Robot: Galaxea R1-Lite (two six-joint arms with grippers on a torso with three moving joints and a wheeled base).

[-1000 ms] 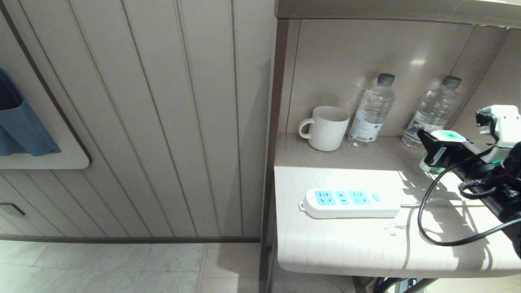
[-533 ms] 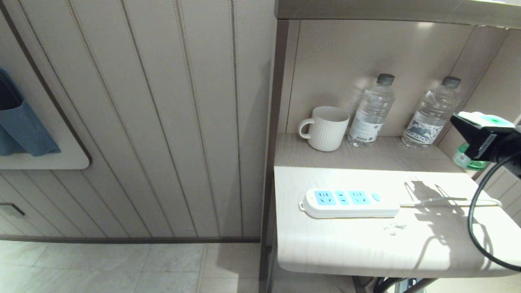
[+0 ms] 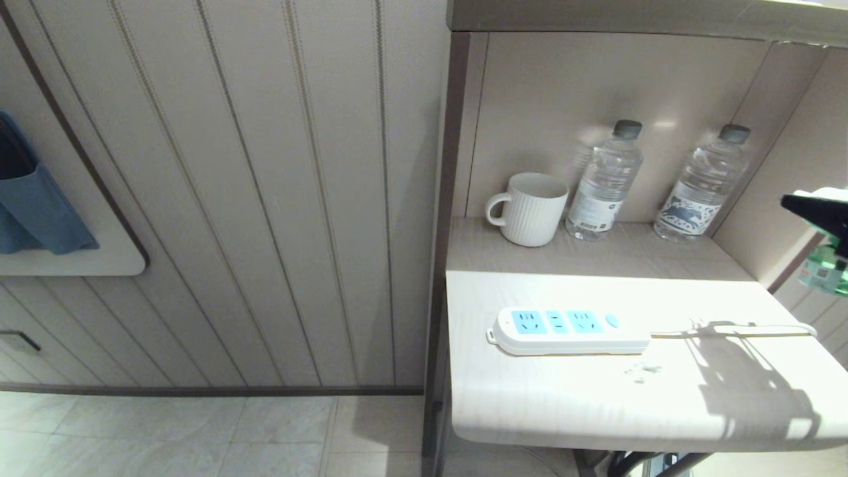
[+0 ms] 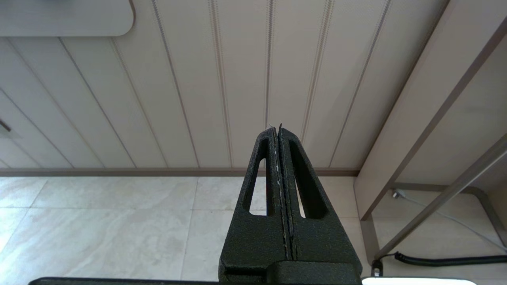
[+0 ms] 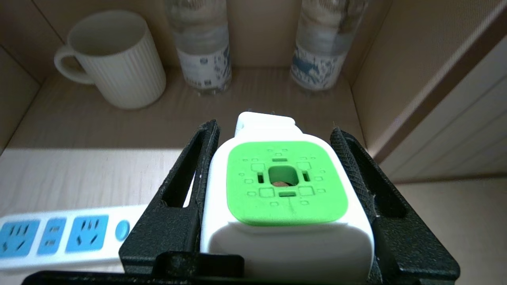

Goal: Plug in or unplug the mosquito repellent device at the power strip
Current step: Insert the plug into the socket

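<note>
Wall: pale grooved panelling beside the furniture, reaching down to a tiled floor.
Shelf unit: light wood top with a recessed niche at the back.
Power strip: flat on the top near its front, three light-blue socket panels all unoccupied, small blue button toward the white cord, which runs off to the right edge.
Water bottles: two clear ones standing against the niche's back wall.
Mug: white, ribbed, upright, just left of the nearer bottle, handle pointing left.
Right gripper: at the far right edge of the head view, off past the side of the shelf unit, clamped on the mosquito repellent device.
Mosquito repellent device: pinched between the black fingers, green vented face toward the wrist camera, well apart from the power strip.
Left gripper: parked low over the floor, fingers pressed together, holding nothing.
</note>
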